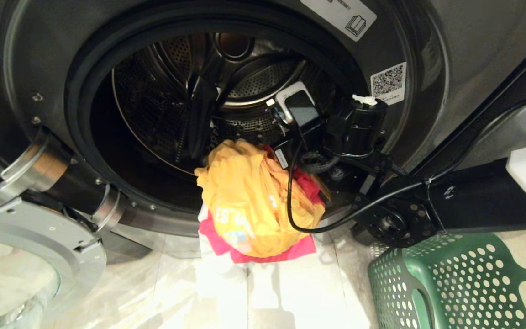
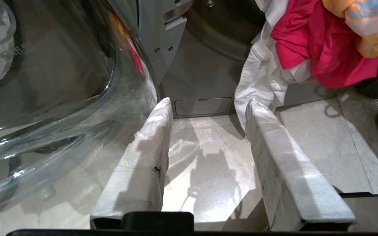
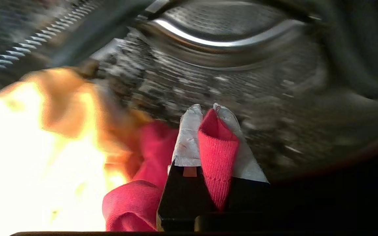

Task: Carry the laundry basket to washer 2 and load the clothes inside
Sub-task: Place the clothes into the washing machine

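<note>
Three clothes, right end effector pinching

The right arm reaches in from the right to the mouth of washer 2, its right gripper pinched tight on pinkish-red cloth. The left gripper hangs low before washer 2, fingers apart, holding nothing.

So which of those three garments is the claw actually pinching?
The pink-red garment: the right gripper is shut on a fold of it, while the yellow garment and white garment just hang alongside.
</note>
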### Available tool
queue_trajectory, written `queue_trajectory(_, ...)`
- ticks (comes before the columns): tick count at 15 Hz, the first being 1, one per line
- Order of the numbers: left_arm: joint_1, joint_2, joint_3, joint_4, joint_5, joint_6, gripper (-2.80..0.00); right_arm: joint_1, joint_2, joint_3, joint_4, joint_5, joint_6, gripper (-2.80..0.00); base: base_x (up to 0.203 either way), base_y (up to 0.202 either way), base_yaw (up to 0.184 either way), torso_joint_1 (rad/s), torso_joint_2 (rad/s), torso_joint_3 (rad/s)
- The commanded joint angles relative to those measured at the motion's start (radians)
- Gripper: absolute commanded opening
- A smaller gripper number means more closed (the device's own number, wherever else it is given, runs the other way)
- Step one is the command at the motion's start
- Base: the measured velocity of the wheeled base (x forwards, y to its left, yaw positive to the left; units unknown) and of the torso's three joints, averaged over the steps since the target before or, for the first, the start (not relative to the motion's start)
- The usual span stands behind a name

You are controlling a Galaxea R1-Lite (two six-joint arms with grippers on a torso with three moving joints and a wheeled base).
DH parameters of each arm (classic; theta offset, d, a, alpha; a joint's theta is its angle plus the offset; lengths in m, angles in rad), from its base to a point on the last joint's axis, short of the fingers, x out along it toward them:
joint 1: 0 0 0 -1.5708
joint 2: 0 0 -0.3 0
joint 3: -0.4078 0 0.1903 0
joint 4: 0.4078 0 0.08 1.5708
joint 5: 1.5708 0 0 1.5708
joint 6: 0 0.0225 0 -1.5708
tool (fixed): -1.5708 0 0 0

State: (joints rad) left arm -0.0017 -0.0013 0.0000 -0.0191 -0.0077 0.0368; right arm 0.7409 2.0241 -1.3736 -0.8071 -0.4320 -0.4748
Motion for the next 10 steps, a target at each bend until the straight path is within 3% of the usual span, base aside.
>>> queue_trajectory(1, 0.0, 0.001, 0.008, -0.001, 0.0, 0.0, -2.8, 0.002, -0.031, 0.017, -0.004, -0.013, -0.008, -2.8, 0.0, 0.0, 0.0, 0.0, 0.0, 0.0)
queue_trajectory(3, 0.0, 0.001, 0.008, -0.001, 0.0, 0.0, -2.8, 0.002, -0.031, 0.031, -0.003, -0.016, -0.01, -2.8, 0.0, 0.0, 0.0, 0.0, 0.0, 0.0)
queue_trajectory(4, 0.0, 0.001, 0.008, -0.001, 0.0, 0.002, -2.8, 0.002, -0.031, 0.037, -0.001, -0.021, -0.01, 0.0, 0.0, 0.0, 0.0, 0.0, 0.0, 0.0)
queue_trajectory(10, 0.0, 0.001, 0.008, 0.001, 0.0, 0.002, -2.8, 0.036, -0.062, 0.046, -0.003, 0.007, 0.004, 0.0, 0.0, 0.0, 0.0, 0.0, 0.0, 0.0)
